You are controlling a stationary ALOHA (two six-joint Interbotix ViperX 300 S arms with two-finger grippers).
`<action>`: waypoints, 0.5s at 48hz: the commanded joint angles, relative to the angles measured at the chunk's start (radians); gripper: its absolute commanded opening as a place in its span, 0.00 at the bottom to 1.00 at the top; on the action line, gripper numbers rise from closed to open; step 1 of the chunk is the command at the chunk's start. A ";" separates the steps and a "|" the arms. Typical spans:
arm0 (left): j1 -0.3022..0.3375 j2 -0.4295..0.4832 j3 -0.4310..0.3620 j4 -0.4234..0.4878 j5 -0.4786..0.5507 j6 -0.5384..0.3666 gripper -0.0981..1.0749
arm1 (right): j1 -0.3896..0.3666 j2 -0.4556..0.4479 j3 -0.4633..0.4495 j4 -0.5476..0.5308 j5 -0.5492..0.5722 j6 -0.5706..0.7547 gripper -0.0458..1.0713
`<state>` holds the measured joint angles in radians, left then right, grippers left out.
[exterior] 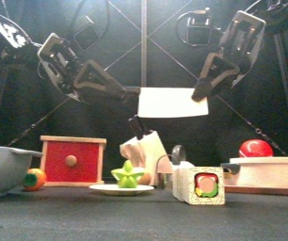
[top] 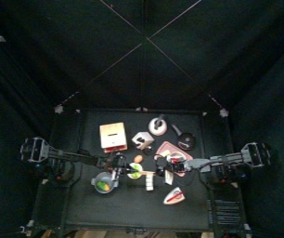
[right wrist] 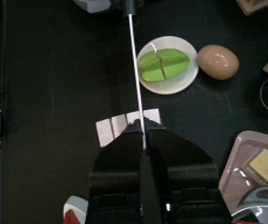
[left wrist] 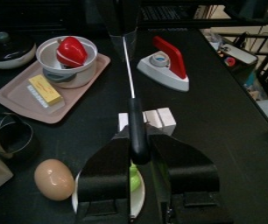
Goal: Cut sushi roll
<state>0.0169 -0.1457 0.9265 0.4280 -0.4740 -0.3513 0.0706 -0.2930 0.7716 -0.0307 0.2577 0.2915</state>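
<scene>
Two grippers clamp one knife above the sushi roll.
The left gripper [left wrist: 137, 144] is closed tight on the black handle of the knife [exterior: 172, 102]. The right gripper [right wrist: 141, 131] appears pinched shut on the blade's far end, so the blade runs straight between them, edge down. The sushi roll [left wrist: 160, 118] lies on the bench [left wrist: 218, 131] directly beneath both grippers. Its long axis seems to cross the blade, and neither arm is clearly nearer.

Matt black tabletop [left wrist: 218, 114]; thin shiny metal knife blade [right wrist: 133, 70]; glossy white plate [right wrist: 186, 81] under smooth plastic-looking green fruit [right wrist: 165, 66]; smooth glossy egg [left wrist: 54, 178]; dull metal bowl [exterior: 6, 166]; pale wooden board [exterior: 275, 171]; glossy red tomato [exterior: 256, 148]
</scene>
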 commanded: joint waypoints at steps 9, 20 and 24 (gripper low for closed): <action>-0.040 -0.026 -0.038 -0.117 0.054 0.118 0.46 | -0.002 0.012 -0.072 -0.011 0.166 0.000 0.32; -0.087 -0.028 -0.052 -0.184 0.161 0.147 0.46 | 0.015 0.038 -0.115 -0.026 0.216 0.000 0.32; -0.098 -0.005 -0.049 -0.189 0.161 0.149 0.46 | 0.020 0.063 -0.109 -0.021 0.215 0.002 0.32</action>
<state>-0.0598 -0.1641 0.8851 0.2439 -0.3175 -0.2056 0.0874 -0.2332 0.6673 -0.0537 0.4648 0.2915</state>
